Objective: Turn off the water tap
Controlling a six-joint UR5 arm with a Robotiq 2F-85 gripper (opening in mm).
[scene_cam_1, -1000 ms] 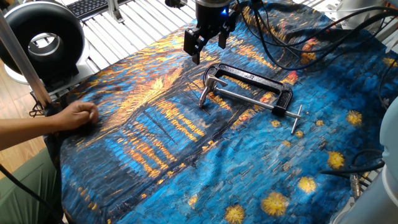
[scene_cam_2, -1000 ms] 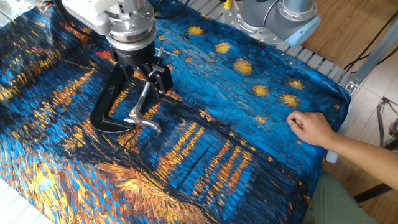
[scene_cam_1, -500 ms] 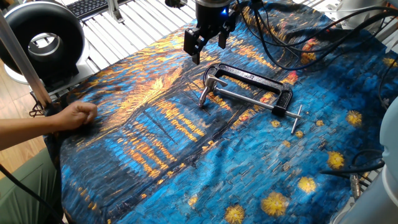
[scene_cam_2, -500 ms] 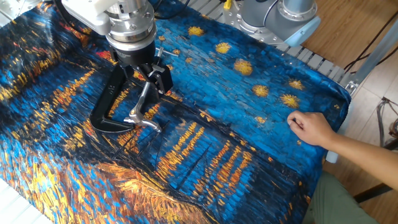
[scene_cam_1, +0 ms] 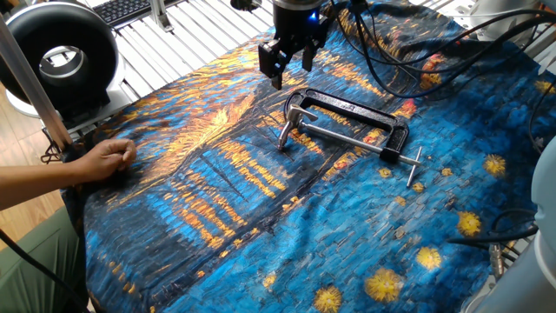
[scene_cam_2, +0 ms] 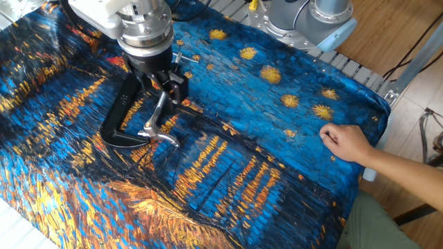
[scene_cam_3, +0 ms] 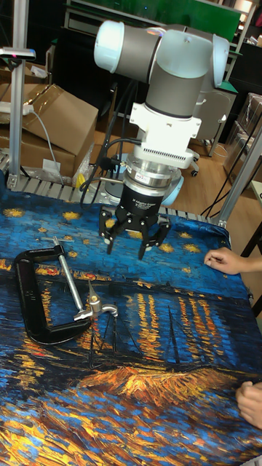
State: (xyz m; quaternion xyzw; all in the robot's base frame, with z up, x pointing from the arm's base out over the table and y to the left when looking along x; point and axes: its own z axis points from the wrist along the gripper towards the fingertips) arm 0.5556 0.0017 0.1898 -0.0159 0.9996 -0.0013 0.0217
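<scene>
The water tap (scene_cam_1: 285, 132) is a small silver fitting clamped in the jaw of a black C-clamp (scene_cam_1: 356, 114) lying on the painted cloth. It also shows as the tap (scene_cam_2: 156, 131) and the tap (scene_cam_3: 99, 306), with its spout curving to the side. My gripper (scene_cam_1: 292, 63) hangs above the cloth, just beyond the clamp's jaw end, open with nothing between its fingers. Seen from the other side, the gripper (scene_cam_2: 169, 83) hovers over the clamp's screw rod. In the tall view the gripper (scene_cam_3: 129, 245) is up and to the right of the tap, apart from it.
A person's hand (scene_cam_1: 106, 159) rests on the cloth's edge, also seen as the hand (scene_cam_2: 346, 142). The clamp's T-handle (scene_cam_1: 414, 165) sticks out toward the robot base. Cables (scene_cam_1: 391, 52) trail over the cloth behind the gripper. A black round fan (scene_cam_1: 59, 56) stands off the table.
The gripper has shifted slightly, its fingers standing a little closer together than before. The clamp and tap have not moved.
</scene>
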